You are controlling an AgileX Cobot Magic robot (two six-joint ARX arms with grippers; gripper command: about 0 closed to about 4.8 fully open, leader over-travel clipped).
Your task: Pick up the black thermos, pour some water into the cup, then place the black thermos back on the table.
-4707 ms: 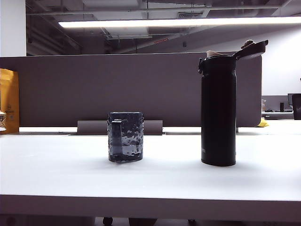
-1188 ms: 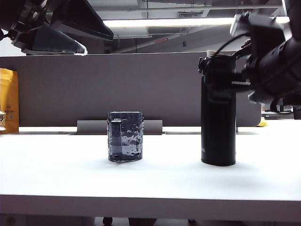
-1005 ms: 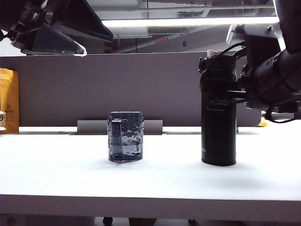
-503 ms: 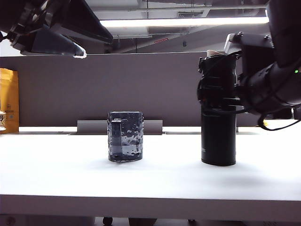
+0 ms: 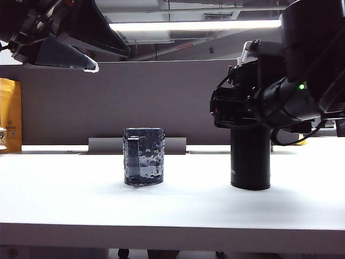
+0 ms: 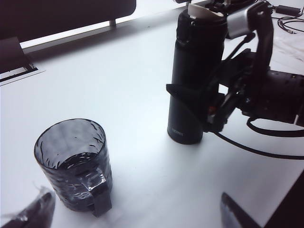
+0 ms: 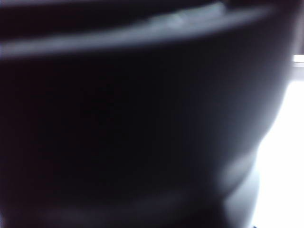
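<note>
- Black thermos (image 5: 250,162) stands upright on the white tabletop (image 5: 172,202), lid flipped up
- Right hand (image 6: 194,107) is level with the thermos's mid-body, fingers (image 6: 183,95) spread wide on either side of it; contact cannot be told
- Right wrist view is filled by a dark blurred surface
- Cup (image 5: 143,156) stands well apart, left of the thermos, handle facing the camera
- Left hand (image 5: 89,62) hangs high above the tabletop's left side, fingers apart, empty

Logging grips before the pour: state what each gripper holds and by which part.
Nothing is held. The right gripper stands open around the black thermos at mid-body, not yet clamped. The left gripper hangs open, high above the table.
</note>
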